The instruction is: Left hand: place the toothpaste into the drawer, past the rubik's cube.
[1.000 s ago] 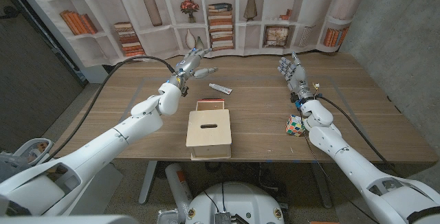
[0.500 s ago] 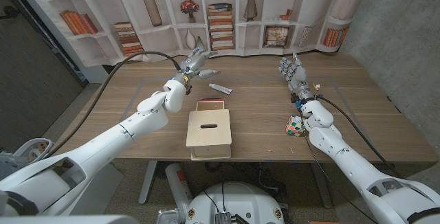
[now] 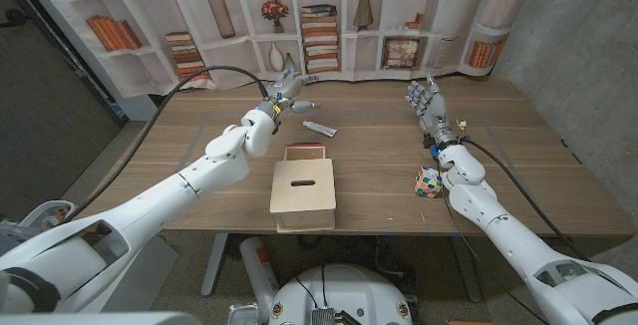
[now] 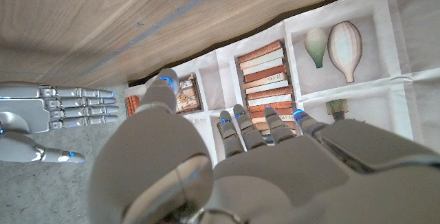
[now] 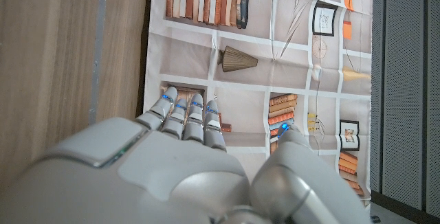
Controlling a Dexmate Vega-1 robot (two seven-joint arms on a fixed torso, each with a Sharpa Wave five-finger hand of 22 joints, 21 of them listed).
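Note:
The toothpaste (image 3: 320, 127), a small white tube, lies on the wooden table just beyond the drawer. The drawer (image 3: 305, 152) stands pulled out on the far side of a light wooden box (image 3: 304, 193) with a slot in its top. My left hand (image 3: 288, 93) hovers beyond and to the left of the tube, fingers spread and holding nothing; the left wrist view shows its palm side. The rubik's cube (image 3: 430, 181) sits right of the box, beside my right forearm. My right hand (image 3: 426, 103) stands upright with fingers extended and nothing in it.
A bookshelf backdrop (image 3: 319, 26) runs along the table's far edge. My right hand (image 4: 48, 110) appears in the left wrist view, and its palm side in the right wrist view. Bare table (image 3: 379, 141) lies between the box and the right arm.
My left hand has drifted a little to the right, closer to the toothpaste. The right arm, tube, box and cube have not moved.

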